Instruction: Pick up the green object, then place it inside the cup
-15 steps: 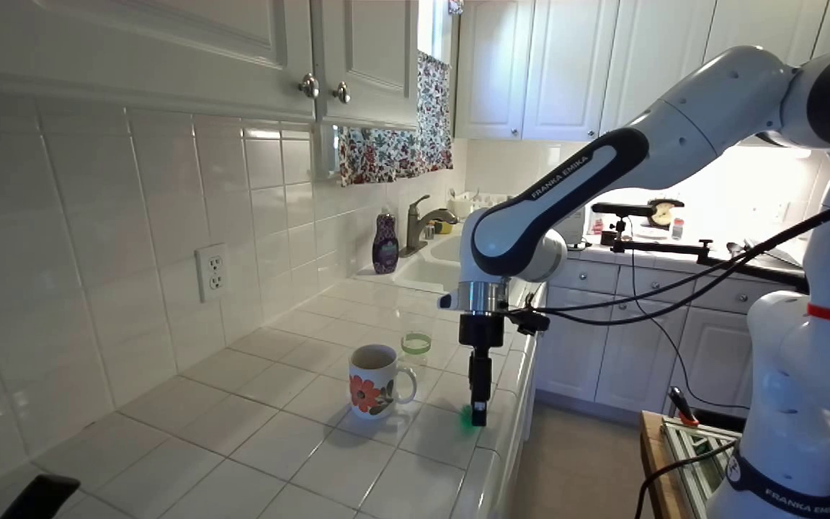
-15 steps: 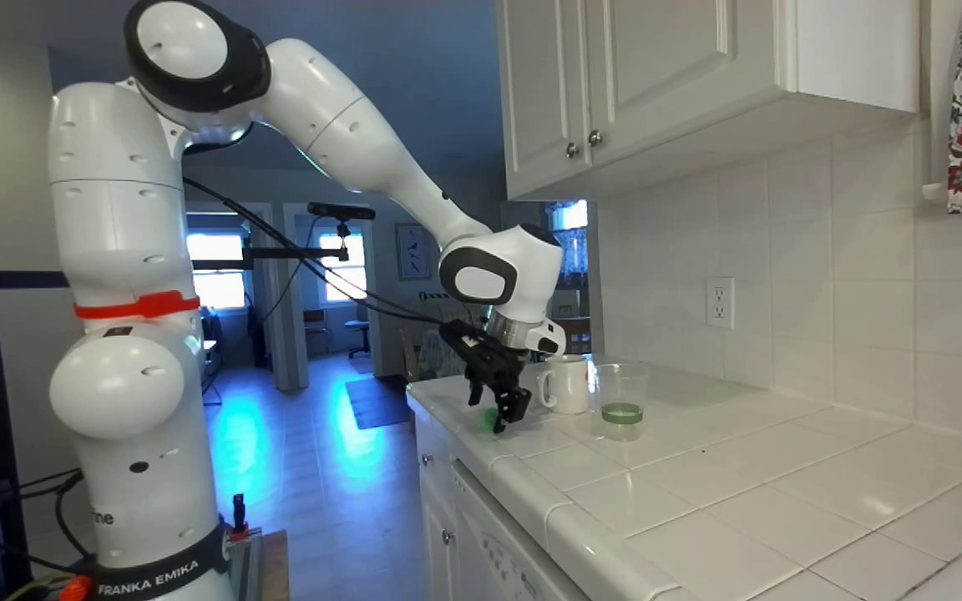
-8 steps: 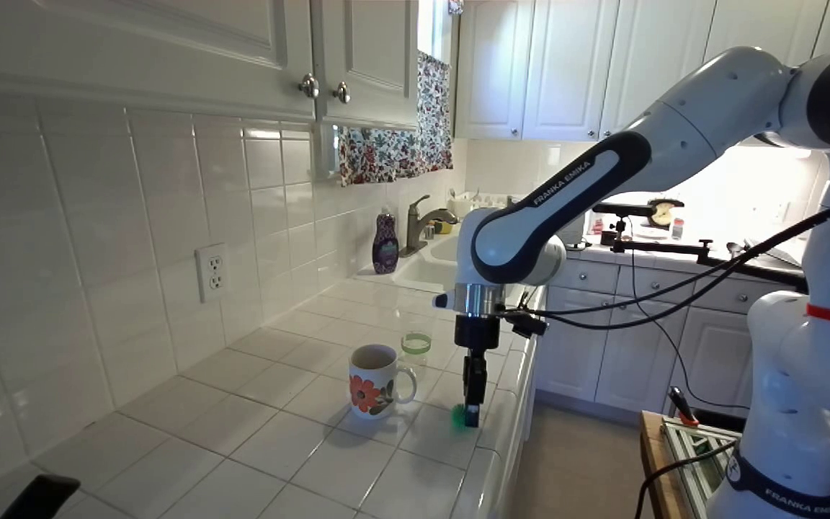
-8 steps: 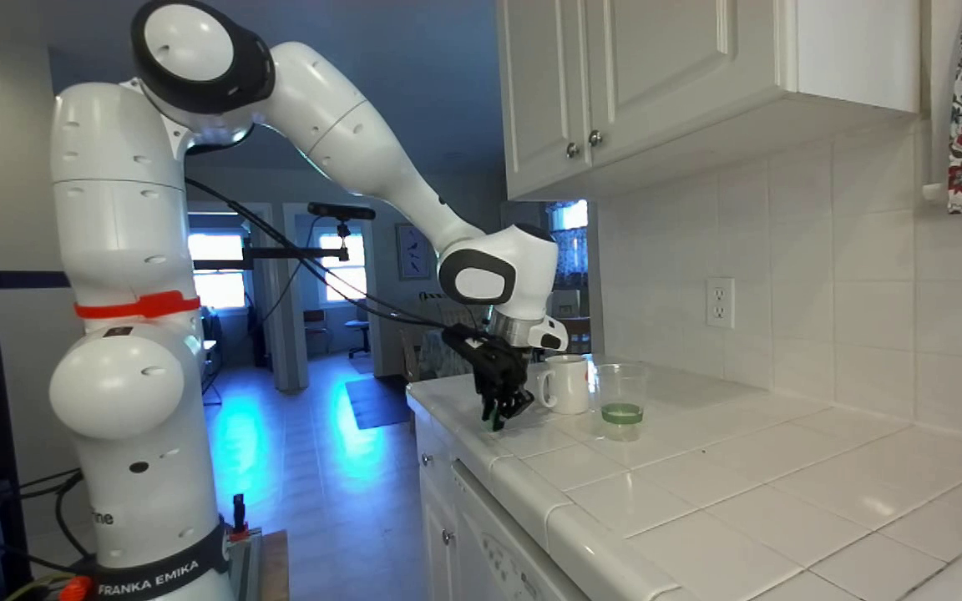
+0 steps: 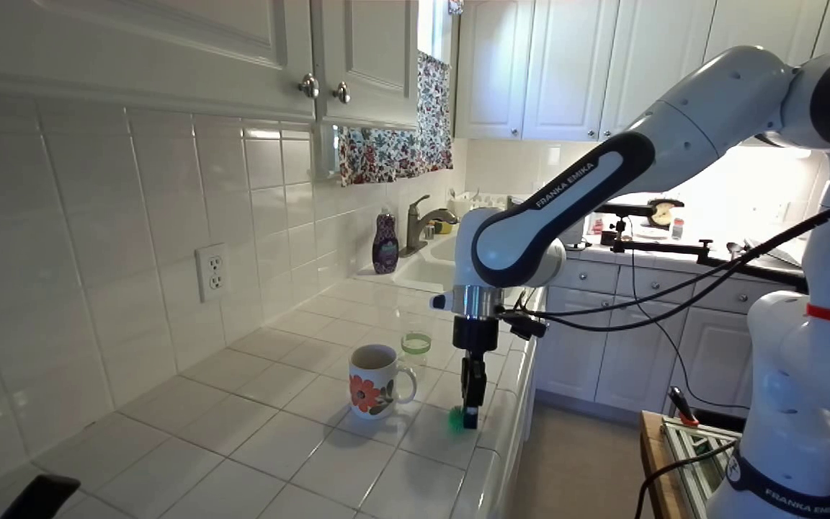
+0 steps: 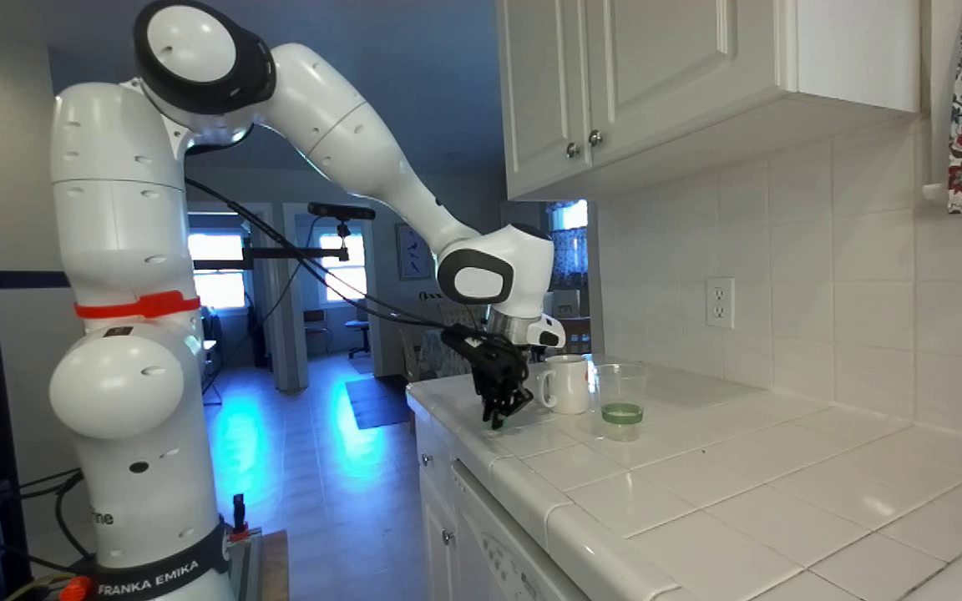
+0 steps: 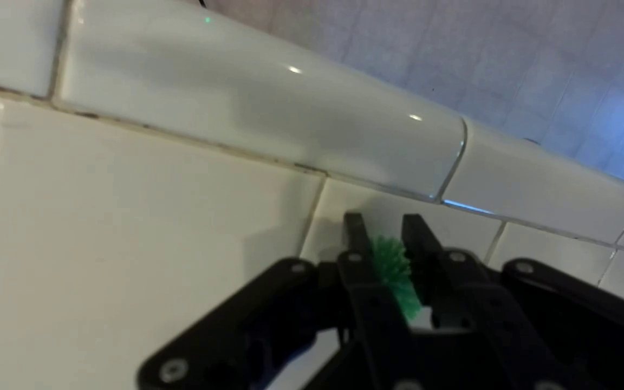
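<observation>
Over the bench [image 6: 723, 501], the arm [image 5: 674, 137] has just brought its pincer [image 7: 385, 230] together, so lifting may follow. Nearby stand a clear cup [image 6: 621, 401] and the white mug [image 5: 372, 389] (the likely goal), whose handle [image 5: 413, 386] faces the pincer and should be cleared. The green object [image 7: 392, 265] sits clamped in the pincer; whether already raised, I cannot tell.

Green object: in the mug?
Out: the wrist view shows the green object within the pincer, an exterior view the mug standing apart.
</observation>
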You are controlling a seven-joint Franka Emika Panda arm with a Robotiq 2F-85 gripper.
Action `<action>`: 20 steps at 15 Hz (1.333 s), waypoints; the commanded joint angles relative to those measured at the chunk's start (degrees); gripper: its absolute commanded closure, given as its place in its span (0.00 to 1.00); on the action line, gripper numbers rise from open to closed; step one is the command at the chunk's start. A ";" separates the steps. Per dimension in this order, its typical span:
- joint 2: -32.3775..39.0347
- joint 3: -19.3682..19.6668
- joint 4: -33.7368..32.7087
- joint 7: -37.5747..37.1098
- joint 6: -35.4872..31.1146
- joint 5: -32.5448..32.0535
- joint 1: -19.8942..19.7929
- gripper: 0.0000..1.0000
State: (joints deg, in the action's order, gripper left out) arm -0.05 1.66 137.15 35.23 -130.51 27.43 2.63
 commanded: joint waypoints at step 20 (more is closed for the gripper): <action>-4.39 -3.39 1.08 -2.47 -4.44 -4.41 0.65 0.93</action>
State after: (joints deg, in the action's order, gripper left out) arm -0.87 -0.71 137.15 36.07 -136.27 25.96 2.91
